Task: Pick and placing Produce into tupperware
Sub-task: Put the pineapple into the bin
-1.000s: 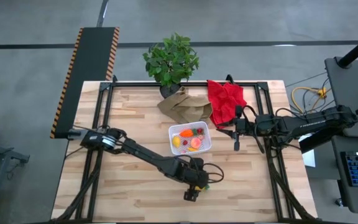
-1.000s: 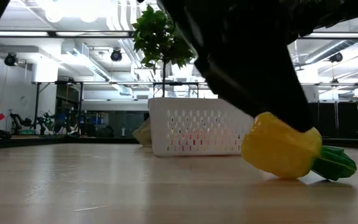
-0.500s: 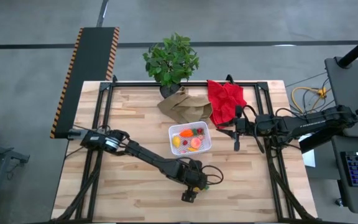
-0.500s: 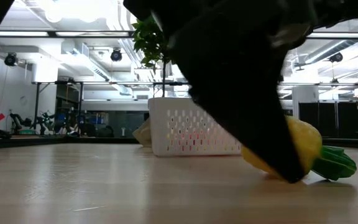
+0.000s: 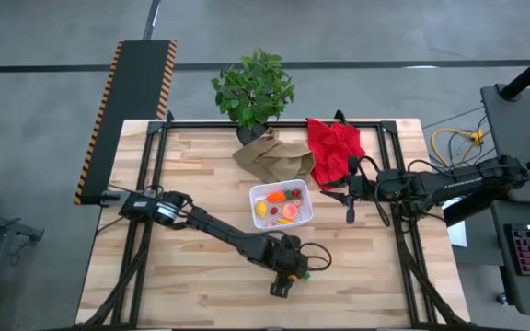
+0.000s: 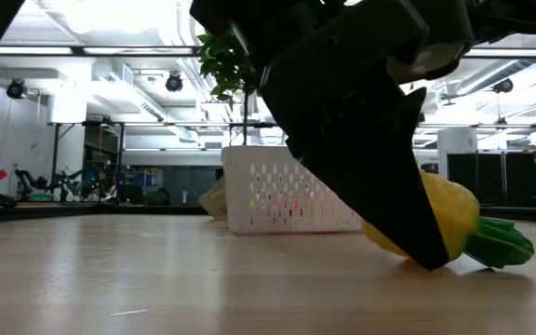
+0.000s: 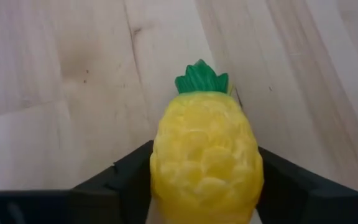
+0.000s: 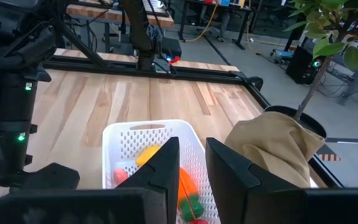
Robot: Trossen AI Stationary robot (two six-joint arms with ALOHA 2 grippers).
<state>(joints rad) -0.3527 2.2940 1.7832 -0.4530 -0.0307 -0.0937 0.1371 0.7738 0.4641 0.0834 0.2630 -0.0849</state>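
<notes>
**Left tool around the toy pineapple**

Your yellow toy pineapple (image 7: 207, 155) with its green crown lies on the wooden surface (image 5: 191, 165), near the front edge, well apart from the white tupperware (image 5: 282, 205). Your left tool (image 5: 288, 272) straddles it, a dark finger (image 7: 114, 186) against each side; you cannot tell whether the grip is firm. The tupperware sits mid-surface holding several small produce pieces (image 5: 280, 208). Your right tool (image 5: 350, 196) hangs just right of the tupperware, its fingers (image 8: 160, 171) close together with a narrow gap, holding nothing.
</notes>
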